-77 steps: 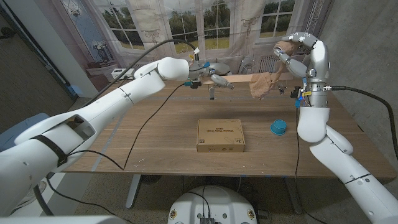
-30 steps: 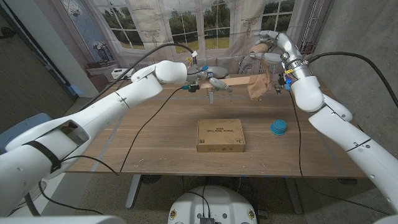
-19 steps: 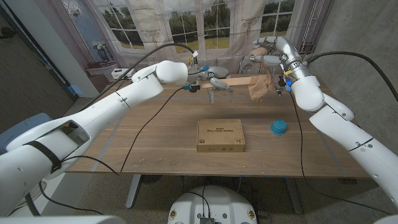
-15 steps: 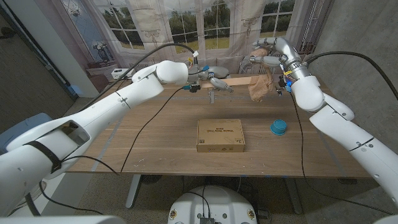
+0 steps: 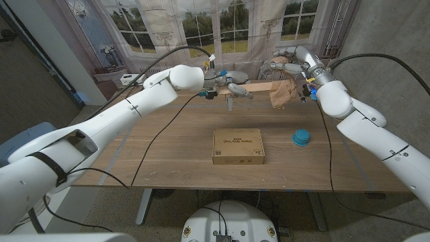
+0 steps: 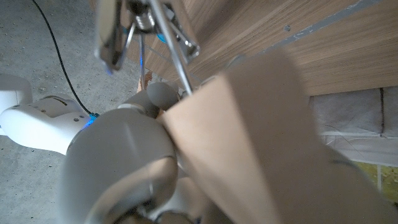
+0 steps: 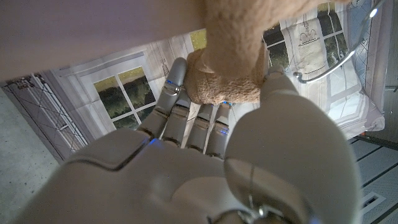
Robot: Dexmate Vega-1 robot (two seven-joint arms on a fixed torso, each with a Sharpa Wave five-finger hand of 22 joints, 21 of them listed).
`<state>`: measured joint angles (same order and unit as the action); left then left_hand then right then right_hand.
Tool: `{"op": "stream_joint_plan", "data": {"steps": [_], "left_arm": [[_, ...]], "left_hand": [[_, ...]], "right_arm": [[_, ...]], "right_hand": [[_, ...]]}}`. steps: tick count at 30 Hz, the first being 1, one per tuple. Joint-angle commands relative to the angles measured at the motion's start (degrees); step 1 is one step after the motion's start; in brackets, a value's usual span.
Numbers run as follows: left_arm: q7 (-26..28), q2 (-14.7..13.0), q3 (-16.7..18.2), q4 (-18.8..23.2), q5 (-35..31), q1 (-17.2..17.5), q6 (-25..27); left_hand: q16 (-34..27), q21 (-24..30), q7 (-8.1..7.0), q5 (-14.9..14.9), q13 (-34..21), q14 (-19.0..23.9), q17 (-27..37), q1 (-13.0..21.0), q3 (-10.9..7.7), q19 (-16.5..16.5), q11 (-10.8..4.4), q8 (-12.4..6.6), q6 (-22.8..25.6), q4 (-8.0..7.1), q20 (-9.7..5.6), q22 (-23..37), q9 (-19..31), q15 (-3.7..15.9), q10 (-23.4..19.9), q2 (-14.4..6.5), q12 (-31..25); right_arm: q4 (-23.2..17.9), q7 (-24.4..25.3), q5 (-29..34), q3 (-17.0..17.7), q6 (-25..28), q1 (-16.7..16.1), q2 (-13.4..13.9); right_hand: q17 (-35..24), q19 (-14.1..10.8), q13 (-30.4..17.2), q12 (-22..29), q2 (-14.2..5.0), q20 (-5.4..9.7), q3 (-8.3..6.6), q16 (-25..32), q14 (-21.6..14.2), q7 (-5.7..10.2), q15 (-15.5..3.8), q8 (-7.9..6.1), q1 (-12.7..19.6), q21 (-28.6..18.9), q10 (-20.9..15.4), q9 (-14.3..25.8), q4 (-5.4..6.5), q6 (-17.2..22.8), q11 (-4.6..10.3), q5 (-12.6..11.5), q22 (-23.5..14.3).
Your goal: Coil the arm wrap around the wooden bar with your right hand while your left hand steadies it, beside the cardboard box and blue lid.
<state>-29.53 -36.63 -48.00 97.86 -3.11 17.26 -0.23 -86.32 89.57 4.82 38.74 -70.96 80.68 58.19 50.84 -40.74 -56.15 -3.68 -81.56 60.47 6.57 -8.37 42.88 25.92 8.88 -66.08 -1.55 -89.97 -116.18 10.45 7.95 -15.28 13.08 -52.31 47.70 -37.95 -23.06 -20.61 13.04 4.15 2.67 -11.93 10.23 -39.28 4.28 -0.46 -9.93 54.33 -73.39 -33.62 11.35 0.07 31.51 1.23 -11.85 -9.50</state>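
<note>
Evidently the left robot hand (image 5: 230, 86) grips the wooden bar (image 5: 259, 87) at twelve o'clock above the tabletop (image 5: 181, 144) to steady it, while the right robot hand (image 5: 290, 62) holds the arm wrap (image 5: 282, 93) above, ready for coiling.

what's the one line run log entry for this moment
left hand: holds wooden bar | right hand: grips tan fabric arm wrap | phase: coiling

Wooden table (image 5: 175, 144) with a flat cardboard box (image 5: 238, 146) mid-surface and a blue lid (image 5: 300, 138) apart at its right.
</note>
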Motion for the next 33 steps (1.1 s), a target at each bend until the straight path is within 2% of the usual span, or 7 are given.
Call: {"op": "stream_joint_plan", "data": {"steps": [1, 6, 8, 10, 14, 19, 33], "left_arm": [[-0.3, 0.5, -0.3, -1.2, -0.1, -0.6, -0.5], [-0.4, 0.6, -0.3, -1.7, 0.0, -0.8, -0.8], [-0.6, 0.7, -0.3, -2.0, 0.1, -0.9, -0.9], [-0.6, 0.8, -0.3, -2.1, 0.2, -0.9, -1.1], [-0.7, 0.6, -0.3, -2.0, 0.3, -0.9, -1.0], [-0.6, 0.3, -0.2, -1.4, 0.2, -0.6, -0.7], [-1.4, -0.9, 0.0, 1.2, 1.2, 0.6, 1.1]], "left_hand": [[-0.2, 0.0, 1.7, -0.2, -0.3, 0.1, 0.1, 0.0, -0.37, -0.3, -0.09, 0.08, -1.5, 0.09, -1.85, -0.1, 0.0, 0.27, -0.2, -0.6, -0.3], [-0.2, -0.2, 1.64, -0.2, -0.3, -0.1, 0.2, -0.1, -0.37, -0.3, -0.24, 0.12, -1.6, 0.09, -1.88, -0.4, -0.1, 0.23, -0.3, -0.6, -0.4], [0.0, 0.2, 1.66, -0.2, -0.3, 0.1, -0.1, -0.1, -0.35, -0.2, -0.18, -0.13, -1.6, 0.09, -1.85, 0.2, 0.3, 0.32, -0.4, -0.6, -0.4], [-0.4, 0.3, 1.76, -0.3, -0.3, -0.1, 0.6, -0.1, -0.35, -0.1, -0.21, 0.03, -1.6, 0.08, -1.78, 0.4, 0.0, 0.41, -0.3, -0.7, -0.4], [0.1, 0.0, 1.84, -0.3, -0.3, -0.1, -0.1, -0.1, -0.36, -0.3, -0.08, -0.21, -1.7, 0.09, -1.94, 0.0, 0.4, 0.27, -0.3, -0.7, -0.4], [-0.3, -0.1, 1.55, -0.4, -0.3, 0.0, 0.6, -0.2, -0.35, -0.4, -0.07, -0.18, -1.7, 0.08, -1.83, -0.2, 0.3, 0.33, -0.3, -0.7, -0.4], [0.1, 0.0, 1.67, -0.4, -0.3, 0.3, 0.0, -0.2, -0.38, -0.3, -0.01, -0.18, -1.8, 0.13, -1.76, -0.1, 0.3, 0.38, -0.2, -0.7, -0.4]], "right_arm": [[-0.2, -2.1, -1.9, -0.5, 2.8, 0.8, 1.3], [0.5, -2.0, -2.6, -0.7, 2.4, 1.1, 1.1], [0.4, -1.9, -2.3, -1.0, 2.7, 1.2, 1.2], [0.7, -1.7, -2.5, -1.0, 2.0, 1.2, 1.1], [0.9, -1.3, -2.7, -0.9, 1.2, 0.9, 1.2], [1.9, -2.5, -4.9, -0.3, -1.0, 0.7, 1.4], [4.3, 3.7, -5.9, 1.5, -9.3, -2.9, -0.8]], "right_hand": [[3.0, 0.5, 0.9, -1.5, -1.01, 4.46, 1.82, 1.1, -1.3, 0.31, -10.89, 0.59, -0.9, 2.3, 1.3, -0.5, 0.92, -10.5, -0.19, -1.5, -0.3], [6.0, 1.0, 2.0, -2.7, 0.1, 5.14, 3.8, 1.4, 1.4, -1.87, -11.02, 0.53, -1.6, 4.9, 6.3, -0.8, 1.41, -27.2, -0.8, -3.4, -0.5], [7.2, 2.5, 2.6, -3.1, 1.68, 4.67, 5.57, 0.7, 5.7, -2.35, -9.51, -0.16, -2.6, 6.3, 10.8, -0.8, 1.76, -29.8, -0.34, -4.3, -0.6], [8.6, 4.7, 3.5, -3.2, 3.31, 2.63, 8.13, 0.2, 11.8, -1.03, -6.5, -0.36, -4.6, 8.1, 16.3, -0.8, 2.55, -32.4, -0.35, -5.8, -0.6], [11.0, 8.0, 5.2, -3.2, 4.53, -1.26, 12.13, 0.1, 20.2, 1.1, -1.1, -0.69, -7.7, 11.0, 23.5, -0.8, 3.79, -33.8, -1.84, -8.3, -0.7], [12.6, 11.4, 6.6, -2.7, 4.25, -6.65, 15.57, 0.4, 25.1, 1.97, 2.34, -1.08, -12.6, 13.7, 26.7, -0.7, 6.1, -32.9, -4.02, -9.5, -0.6], [13.7, 13.3, 7.5, -1.7, 2.67, -8.76, 17.54, 1.0, 26.9, 1.05, 3.4, -2.29, -16.6, 15.7, 25.8, -0.6, 7.99, -28.8, -4.04, -10.3, -0.6]]}}
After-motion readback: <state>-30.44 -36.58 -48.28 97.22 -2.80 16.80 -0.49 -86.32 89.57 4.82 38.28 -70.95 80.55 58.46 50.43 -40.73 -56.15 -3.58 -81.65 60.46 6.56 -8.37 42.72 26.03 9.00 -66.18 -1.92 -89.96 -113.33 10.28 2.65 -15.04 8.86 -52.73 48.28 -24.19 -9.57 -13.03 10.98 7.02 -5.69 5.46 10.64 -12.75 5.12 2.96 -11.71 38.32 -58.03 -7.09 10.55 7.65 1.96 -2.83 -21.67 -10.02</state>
